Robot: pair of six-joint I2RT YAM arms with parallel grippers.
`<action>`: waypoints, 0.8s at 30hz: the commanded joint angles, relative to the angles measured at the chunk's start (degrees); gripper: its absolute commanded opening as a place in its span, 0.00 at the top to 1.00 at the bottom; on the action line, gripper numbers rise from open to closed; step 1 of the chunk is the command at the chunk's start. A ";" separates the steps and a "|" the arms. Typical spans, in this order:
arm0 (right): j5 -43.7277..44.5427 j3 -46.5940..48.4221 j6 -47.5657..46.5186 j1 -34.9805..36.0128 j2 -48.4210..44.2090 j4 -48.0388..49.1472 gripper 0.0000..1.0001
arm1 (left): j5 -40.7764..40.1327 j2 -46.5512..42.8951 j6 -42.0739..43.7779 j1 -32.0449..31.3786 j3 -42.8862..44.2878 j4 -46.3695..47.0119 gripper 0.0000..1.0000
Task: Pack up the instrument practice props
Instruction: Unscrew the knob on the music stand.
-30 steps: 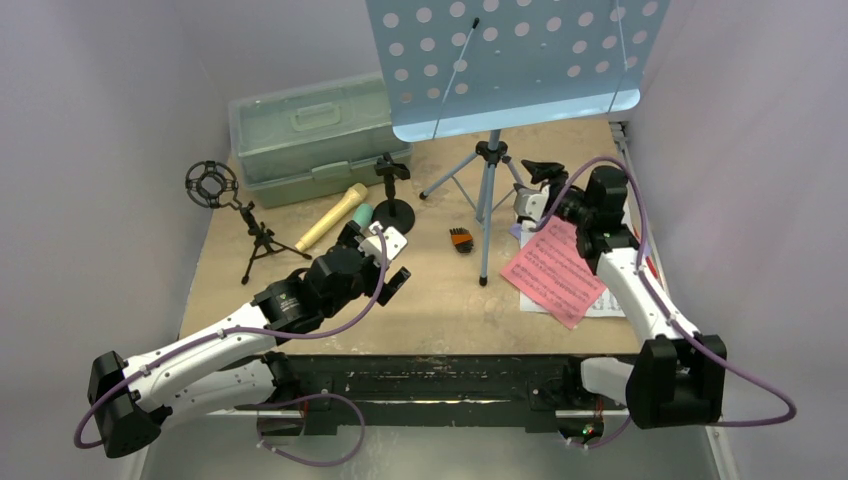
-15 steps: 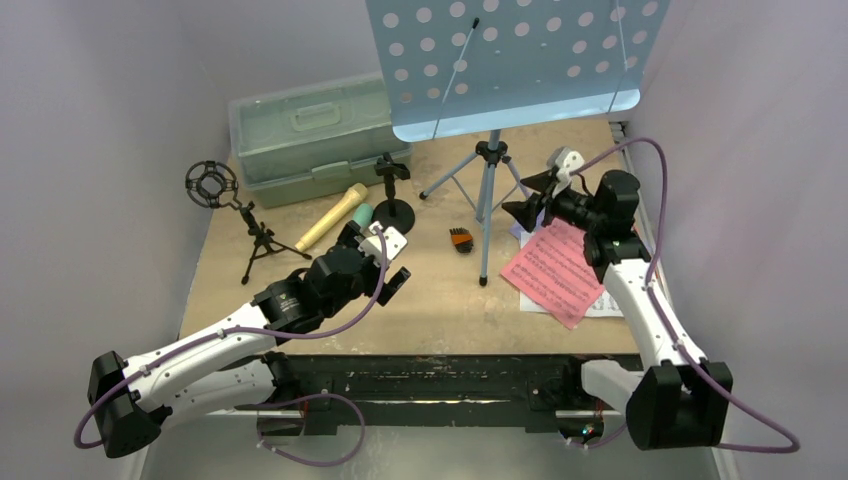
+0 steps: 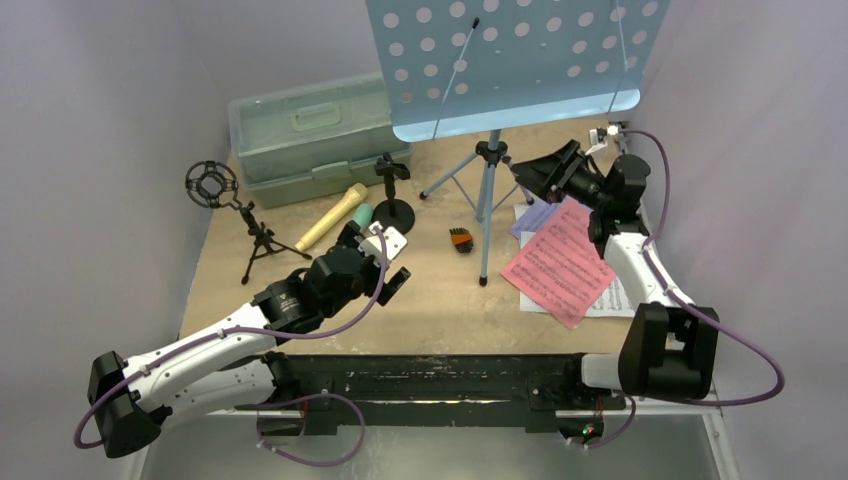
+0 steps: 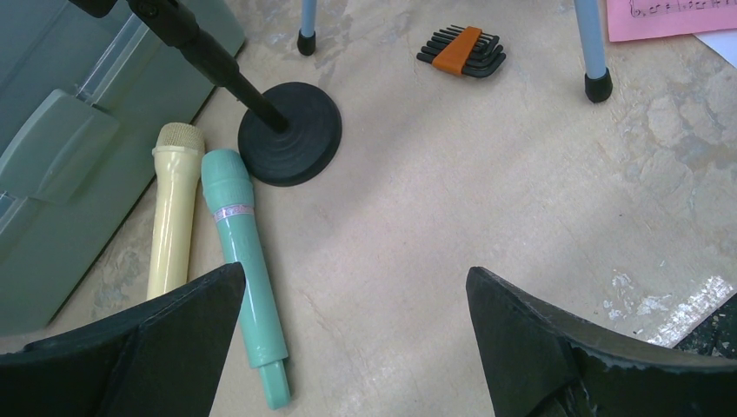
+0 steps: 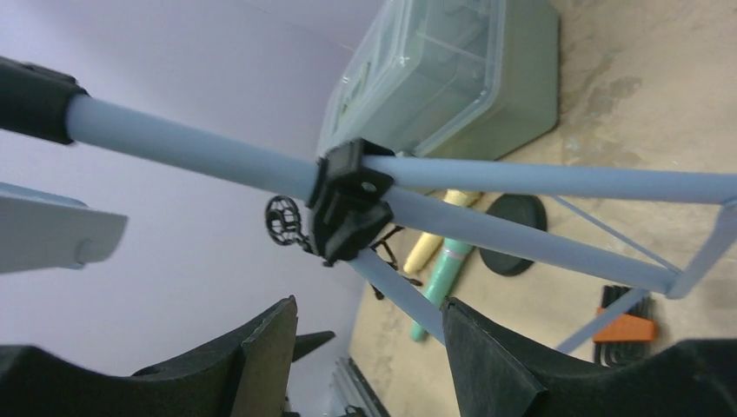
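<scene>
Colour rundown: light-blue perforated metal music rack (image 3: 510,60), rows of pale round holes all over, legs the same blue with black tips. Pale green see-through plastic case (image 3: 310,130). One tan plastic toy microphone (image 4: 171,217), one teal plastic toy microphone (image 4: 246,261) with a pinkish band. Round-base mic holder (image 4: 291,135) and ring-top tripod mic holder (image 3: 259,238) are both black. Pinkish-red paper music sheet (image 3: 560,265) with dark notation lines, plus a purple paper sheet (image 3: 535,215) and a white paper sheet (image 3: 612,300). Black hex key set (image 4: 461,50) in an orange clip. Mottled tan wooden tabletop (image 4: 487,191)

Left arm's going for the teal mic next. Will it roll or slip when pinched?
It will probably roll: the teal microphone is a smooth, round cylinder lying flat. The tan microphone beside it may stop it one way. It looks like stiff, glossy plastic, so it is possibly slippery.
</scene>
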 commanded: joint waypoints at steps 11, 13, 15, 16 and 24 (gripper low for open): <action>3.60 10.24 5.07 3.74 5.33 1.81 0.48 | -0.30 -0.35 0.25 0.24 1.61 0.35 0.01; 3.95 10.51 4.21 3.87 5.54 1.16 0.51 | -0.21 -0.37 0.27 0.29 1.61 0.37 0.01; 4.47 10.83 3.56 3.87 5.84 0.45 0.52 | -0.21 -0.35 0.27 0.30 1.61 0.35 0.01; 4.63 11.10 3.17 3.87 6.04 -0.21 0.52 | -0.17 -0.42 0.27 0.30 1.63 0.32 0.01; 5.09 11.33 2.97 3.96 6.66 -2.39 0.47 | -0.34 -0.44 0.27 0.30 1.64 0.36 0.01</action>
